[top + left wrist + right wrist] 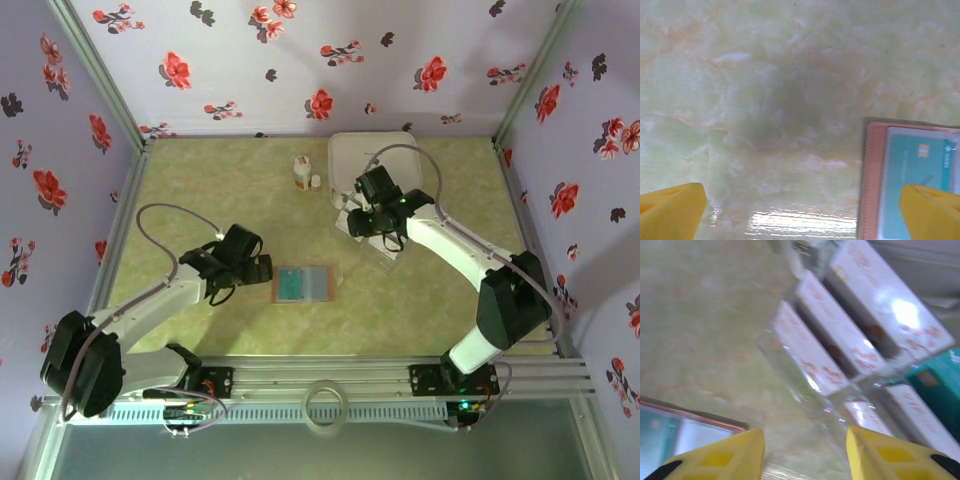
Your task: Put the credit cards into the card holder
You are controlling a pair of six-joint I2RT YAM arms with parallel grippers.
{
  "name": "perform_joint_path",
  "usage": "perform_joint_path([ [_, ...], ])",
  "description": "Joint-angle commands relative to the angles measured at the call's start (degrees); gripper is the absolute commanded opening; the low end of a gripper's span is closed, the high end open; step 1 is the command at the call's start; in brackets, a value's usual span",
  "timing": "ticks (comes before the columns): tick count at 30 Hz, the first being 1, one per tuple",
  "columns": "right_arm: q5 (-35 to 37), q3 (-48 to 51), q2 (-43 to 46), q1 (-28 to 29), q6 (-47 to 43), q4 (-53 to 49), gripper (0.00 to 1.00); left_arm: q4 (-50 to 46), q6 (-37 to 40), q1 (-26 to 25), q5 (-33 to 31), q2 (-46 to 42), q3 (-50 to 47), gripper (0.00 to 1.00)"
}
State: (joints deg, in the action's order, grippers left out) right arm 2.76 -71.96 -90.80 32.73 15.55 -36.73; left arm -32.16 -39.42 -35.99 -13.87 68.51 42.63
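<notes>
The card holder lies open mid-table, brown-rimmed with a pale inner face and a teal card on its left half. My left gripper hovers open just left of it, its right fingertip over the holder's edge. Several white credit cards with pinkish print stand in a clear slotted rack, beside another teal card. My right gripper is part open with nothing between its fingers, raised by the rack's near corner. The view is blurred.
A large white box sits at the back behind the right gripper. Two small white bottles stand to its left. The holder's corner shows at the lower left of the right wrist view. Flowered walls enclose the green table.
</notes>
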Motion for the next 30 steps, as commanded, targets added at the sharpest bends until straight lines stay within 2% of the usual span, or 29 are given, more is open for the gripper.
perform_joint_path([
  [1,5.5,-2.2,-1.8,-0.9,-5.6,-6.5,0.46,-1.2,1.5,0.4,1.3,-1.2,1.3,1.00],
  [10,10.3,-2.6,-5.7,-1.2,-8.0,-8.2,0.45,-0.3,0.6,0.4,2.1,-0.7,-0.4,1.00],
  [25,9.7,-0.7,-8.9,-1.2,-8.8,-7.0,0.43,0.8,-0.1,0.4,2.6,-0.5,-1.6,1.00],
  [30,8.8,0.2,-8.7,-1.2,-8.9,-6.7,0.37,1.1,-0.3,0.3,2.8,-0.1,-1.8,1.00],
])
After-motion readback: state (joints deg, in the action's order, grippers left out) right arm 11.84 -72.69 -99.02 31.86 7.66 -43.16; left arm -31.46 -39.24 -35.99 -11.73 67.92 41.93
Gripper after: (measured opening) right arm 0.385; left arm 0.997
